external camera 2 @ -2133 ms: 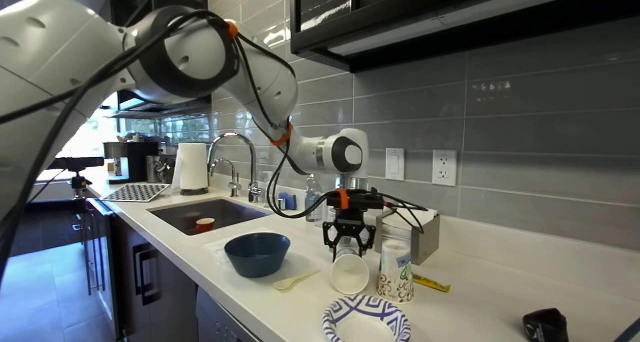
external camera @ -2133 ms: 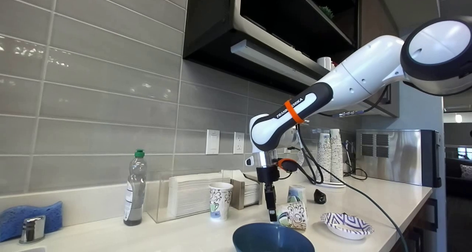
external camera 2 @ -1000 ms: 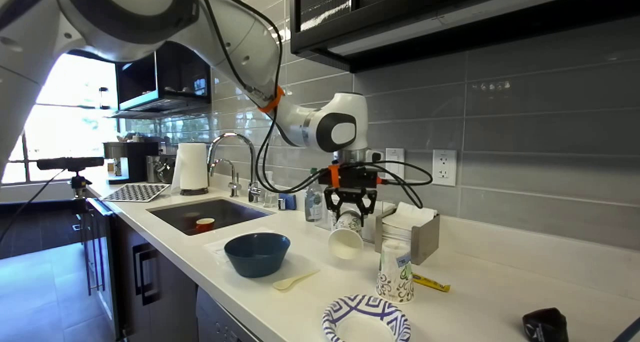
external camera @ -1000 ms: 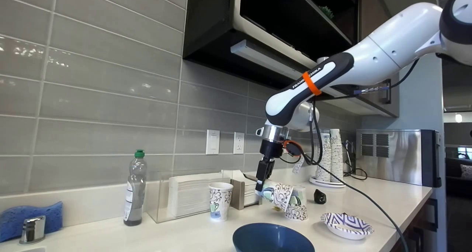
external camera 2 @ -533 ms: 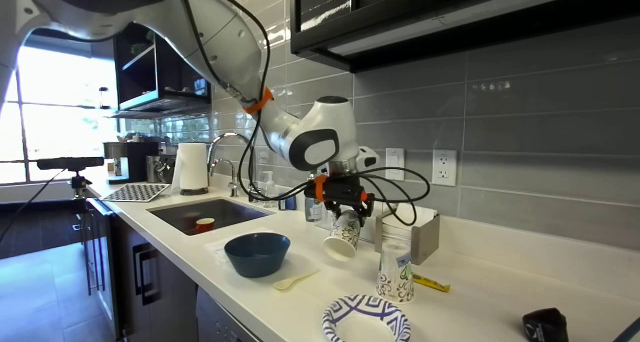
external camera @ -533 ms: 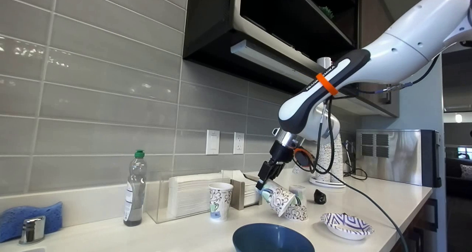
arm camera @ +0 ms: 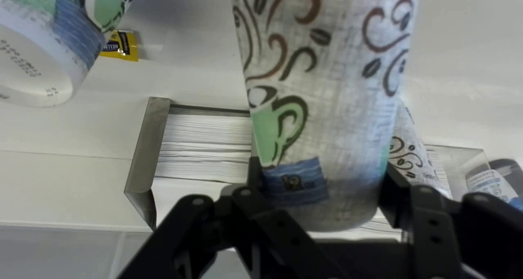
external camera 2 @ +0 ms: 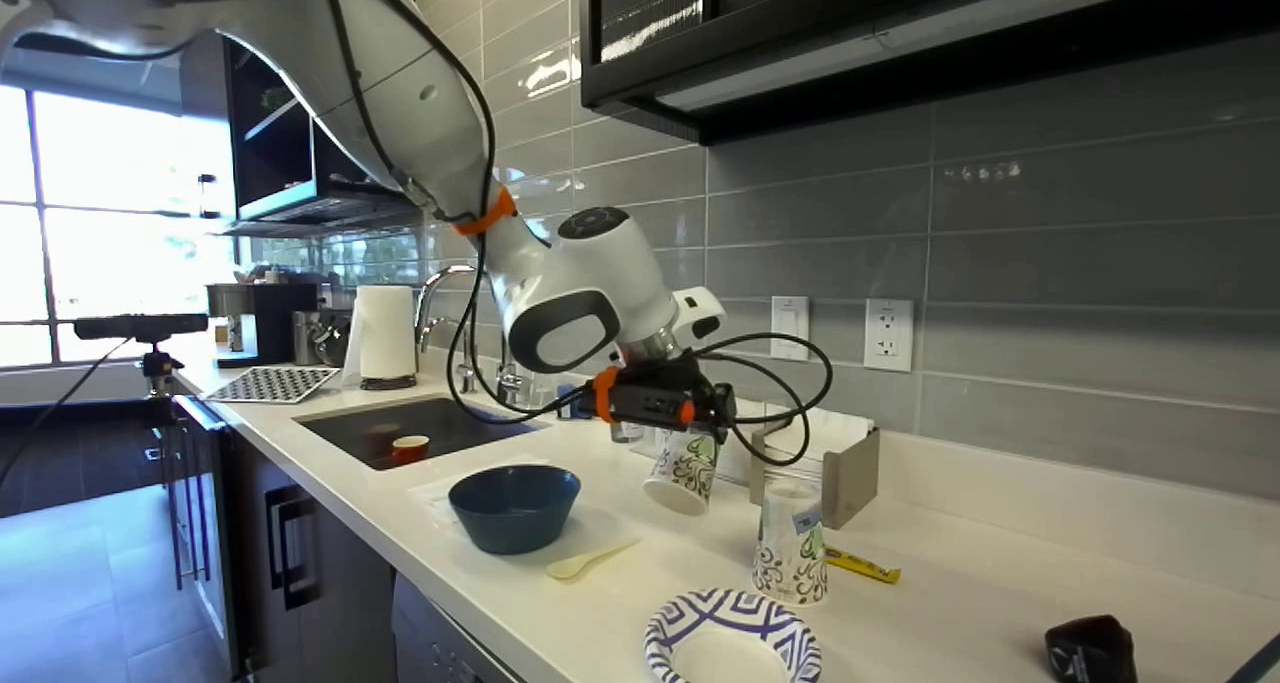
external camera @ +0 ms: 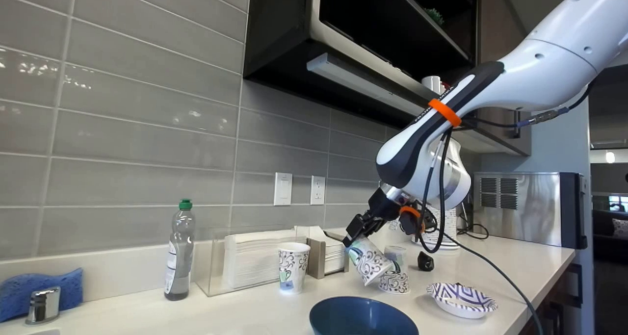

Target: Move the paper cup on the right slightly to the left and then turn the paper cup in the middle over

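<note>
Two fingers (arm camera: 396, 191) of the gripper (arm camera: 322, 177) clamp the middle paper cup (arm camera: 327, 107) near its base in the wrist view, spread just as wide as the cup is there; the cup covers part of the napkin holder (arm camera: 149, 144). Up and left of that holder, an upside-down cup (arm camera: 53, 46) shows its base, with a yellow packet (arm camera: 124, 46) just beside it; right of the holder, an upright cup (arm camera: 410, 160) and a soap bottle (arm camera: 496, 185) are partly in sight. In an exterior view, the middle paper cup (external camera: 369, 262) slants to the right of the napkin holder, base up and mouth tipped down, overlapping in the line of sight the upside-down cup farther right. The upright cup stands just left of the holder, the soap bottle farther left; a blue bowl (external camera: 363, 320) sits in front of the holder and to its right, and a patterned bowl (external camera: 463, 305) well to its right. In an exterior view, the middle paper cup (external camera 2: 685, 473) hangs just left of the holder, mouth down and tilted, and the black wrist housing (external camera 2: 645, 403) hides the fingers. The upside-down cup stands in front of the holder, bare counter (external camera 2: 725, 523) showing between the two cups. A spoon (external camera 2: 590, 561) lies left of the holder, the blue bowl farther left. The middle paper cup's mouth is clear of the counter.
</note>
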Controlling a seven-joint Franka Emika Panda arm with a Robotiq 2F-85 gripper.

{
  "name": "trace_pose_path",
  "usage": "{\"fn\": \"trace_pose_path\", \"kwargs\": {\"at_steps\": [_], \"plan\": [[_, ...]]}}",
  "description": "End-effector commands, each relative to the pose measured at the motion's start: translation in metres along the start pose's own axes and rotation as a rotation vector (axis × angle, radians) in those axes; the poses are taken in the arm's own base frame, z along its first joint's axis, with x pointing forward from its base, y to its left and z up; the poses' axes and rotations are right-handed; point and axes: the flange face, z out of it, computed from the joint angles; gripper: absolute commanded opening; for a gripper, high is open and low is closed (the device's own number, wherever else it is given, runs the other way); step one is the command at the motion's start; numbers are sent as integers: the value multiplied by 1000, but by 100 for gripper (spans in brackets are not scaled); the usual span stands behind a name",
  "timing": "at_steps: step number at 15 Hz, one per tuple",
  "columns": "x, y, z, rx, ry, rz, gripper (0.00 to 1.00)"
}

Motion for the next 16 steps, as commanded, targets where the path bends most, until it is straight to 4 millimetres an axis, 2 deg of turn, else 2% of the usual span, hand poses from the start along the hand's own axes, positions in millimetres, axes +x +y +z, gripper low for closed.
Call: {"fn": "trace_pose_path", "kwargs": {"at_steps": [1, 2, 6, 11, 16], "plan": [[-8, -4, -12, -33, 54, 17, 41], [0, -7, -15, -33, 83, 23, 41], [3, 0, -16, -50, 118, 57, 41], [-1, 15, -5, -37, 115, 70, 41], [-11, 19, 8, -30, 128, 74, 41]]}}
